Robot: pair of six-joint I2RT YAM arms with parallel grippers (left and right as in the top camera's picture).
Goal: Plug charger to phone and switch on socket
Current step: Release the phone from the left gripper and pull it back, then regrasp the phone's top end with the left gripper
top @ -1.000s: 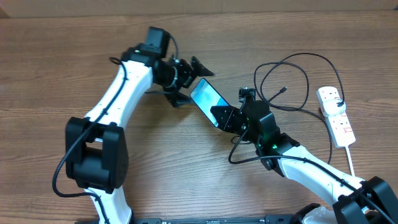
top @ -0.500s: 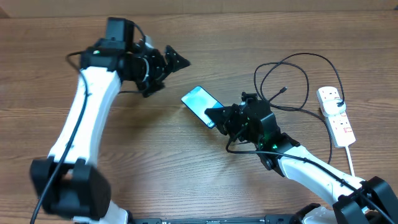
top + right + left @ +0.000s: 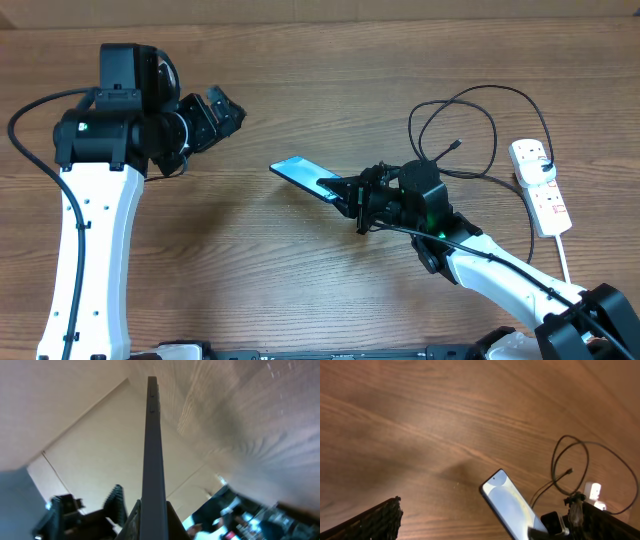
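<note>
My right gripper point(image 3: 352, 194) is shut on the phone point(image 3: 300, 173), holding it tilted above the table with the lit screen still plainly visible to the overhead camera. In the right wrist view the phone point(image 3: 152, 445) shows as a thin dark edge between the jaws. The left wrist view shows the phone's light-blue screen point(image 3: 512, 505). My left gripper point(image 3: 222, 112) is open and empty, raised well to the phone's left. The charger point(image 3: 470, 130), a thin black cable, loops behind my right arm with its small plug point(image 3: 457, 144) lying free. The socket point(image 3: 540, 185), a white power strip, lies at the right edge.
The strip's thick white cord point(image 3: 565, 262) runs toward the front right. The wooden table point(image 3: 300, 280) stretches between the arms. A light wall strip point(image 3: 320, 8) borders the table's far edge.
My left arm has swung left and up, away from the phone. My right gripper has tilted the phone and moved it left, so its screen now faces more sideways.
</note>
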